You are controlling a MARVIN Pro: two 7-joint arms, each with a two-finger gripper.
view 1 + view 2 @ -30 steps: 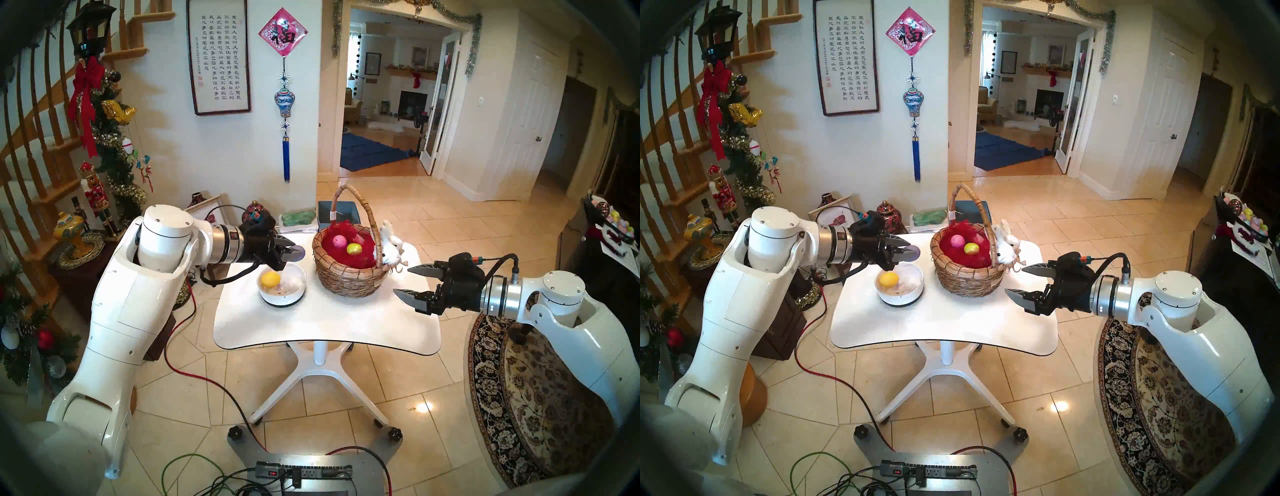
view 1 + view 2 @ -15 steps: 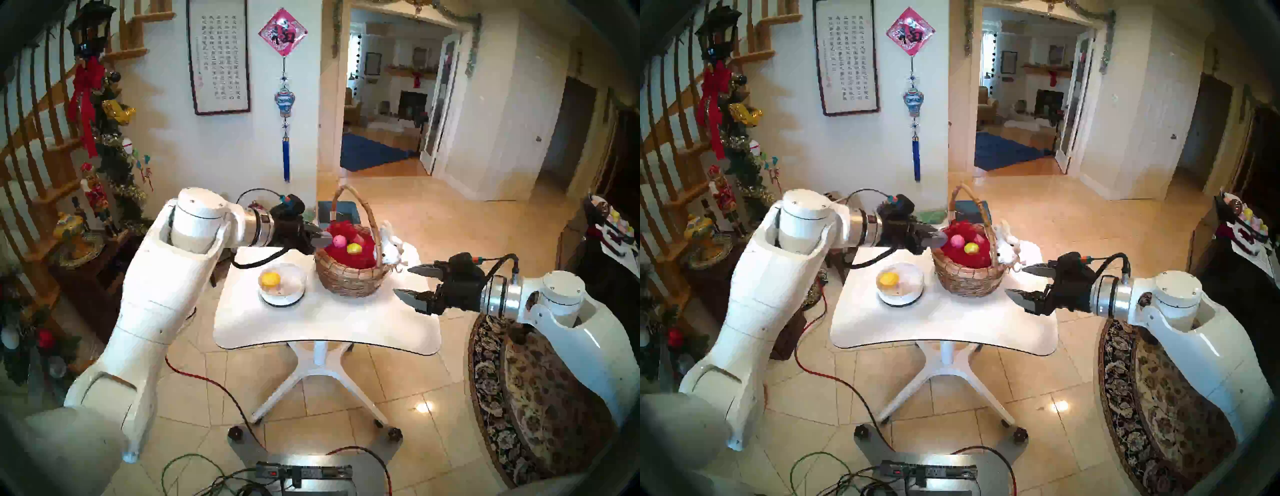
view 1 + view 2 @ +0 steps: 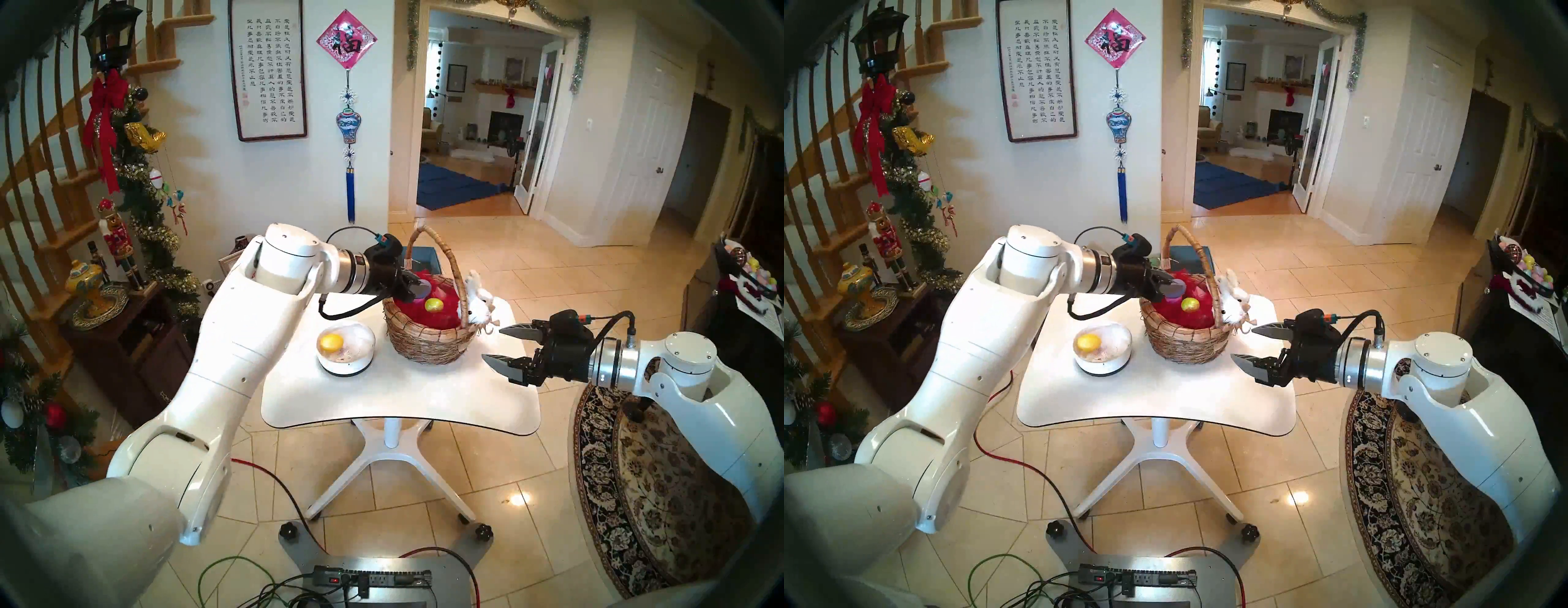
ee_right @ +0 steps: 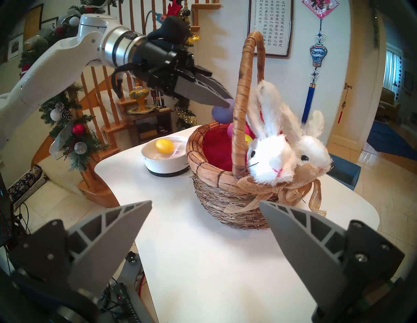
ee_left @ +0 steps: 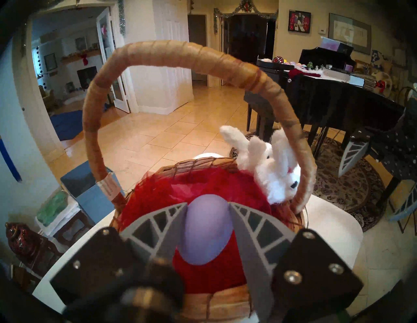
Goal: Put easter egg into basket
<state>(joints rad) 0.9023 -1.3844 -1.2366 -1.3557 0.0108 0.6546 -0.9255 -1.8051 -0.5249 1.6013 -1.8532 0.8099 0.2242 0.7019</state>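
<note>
A purple easter egg (image 5: pixel 206 227) is pinched between the fingers of my left gripper (image 5: pixel 207 204), which is shut on it. The egg (image 3: pixel 422 291) hangs just over the left rim of the basket (image 3: pixel 428 339), a tan wicker one with a tall handle (image 5: pixel 158 48) and red lining. A yellow-green egg (image 3: pixel 432 304) lies inside; a pink one (image 4: pixel 230 130) shows partly behind the handle. To the right of the basket, my right gripper (image 3: pixel 494 344) hovers open and empty near the plush bunnies (image 4: pixel 270 155).
A low white bowl (image 3: pixel 365 339) holding a yellow egg (image 3: pixel 331 342) sits left of the basket on the white table (image 3: pixel 403 395). A blue bin (image 5: pixel 90 194) stands behind the table. A patterned rug (image 3: pixel 662 488) and floor cables (image 3: pixel 263 467) lie around it.
My left arm has swung right and away from above the white bowl, carrying the purple egg over the basket's left rim. The right arm has stayed still.
</note>
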